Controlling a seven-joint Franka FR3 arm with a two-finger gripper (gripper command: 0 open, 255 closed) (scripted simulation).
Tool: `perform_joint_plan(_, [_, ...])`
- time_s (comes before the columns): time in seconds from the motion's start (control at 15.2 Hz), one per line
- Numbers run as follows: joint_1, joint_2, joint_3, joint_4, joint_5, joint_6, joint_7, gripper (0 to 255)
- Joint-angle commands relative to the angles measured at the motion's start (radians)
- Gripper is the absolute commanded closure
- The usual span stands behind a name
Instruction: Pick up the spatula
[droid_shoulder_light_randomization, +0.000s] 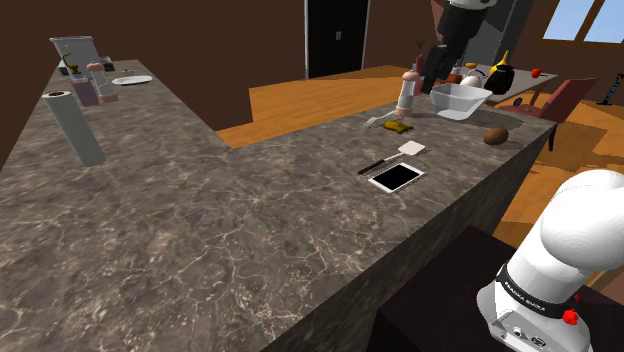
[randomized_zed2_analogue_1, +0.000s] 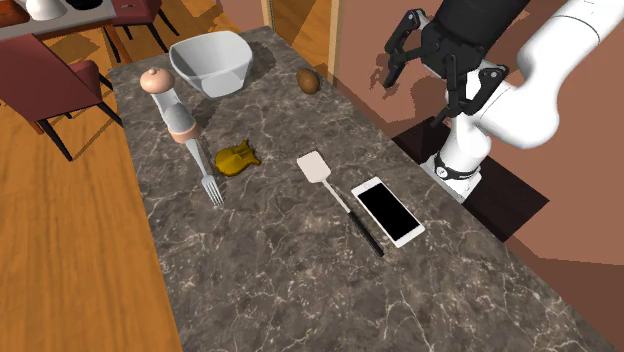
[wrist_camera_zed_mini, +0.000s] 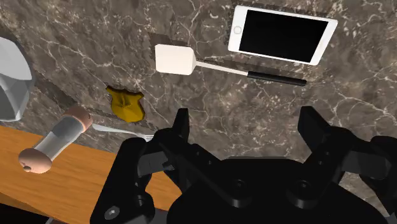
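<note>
You had the gripper (wrist_camera_zed_mini: 246, 116) hanging clear of the dark veined counter (wrist_camera_zed_mini: 76, 38), its fingers (wrist_camera_zed_mini: 181, 130) spread wide and gripping nothing, while the spatula (wrist_camera_zed_mini: 216, 65), white blade and thin black handle, lay flat on that counter just beside the white-edged phone (wrist_camera_zed_mini: 283, 34).

One spatula (randomized_zed2_analogue_1: 318, 168), one phone (randomized_zed2_analogue_1: 388, 211), one fork (randomized_zed2_analogue_1: 205, 176), one bowl (randomized_zed2_analogue_1: 215, 78), one grinder (randomized_zed2_analogue_1: 170, 104), all on one counter (randomized_zed2_analogue_1: 280, 280). One yellow-brown lump (randomized_zed2_analogue_1: 236, 158) by the fork, one brown egg-shaped thing (randomized_zed2_analogue_1: 309, 80) near the bowl. Two red chairs (randomized_zed2_analogue_1: 45, 85) in the second exterior view. Counter's far end in the shoulder view: one grey cylinder (droid_shoulder_light_randomization: 76, 127), one plate (droid_shoulder_light_randomization: 132, 79); small items (droid_shoulder_light_randomization: 92, 82) beside the plate too cluttered to count. One gripper (wrist_camera_zed_mini: 245, 127), two fingers (wrist_camera_zed_mini: 181, 130).
</note>
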Motion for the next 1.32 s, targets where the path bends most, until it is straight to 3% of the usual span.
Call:
perform_joint_plan(0.0, [0.0,0.0,0.0,0.0,0.0,0.0,0.0,0])
perform_joint_plan(0.46, [0.175,0.102,-0.252,-0.108,-0.04,0.173,-0.593,0])
perform_joint_plan(1.06, [0.415,0.379,-0.536,-0.1,-0.024,0.323,-1.368,0])
perform_joint_plan(1.25, [0.427,0.406,-0.553,-0.117,-0.019,0.358,-1.414,0])
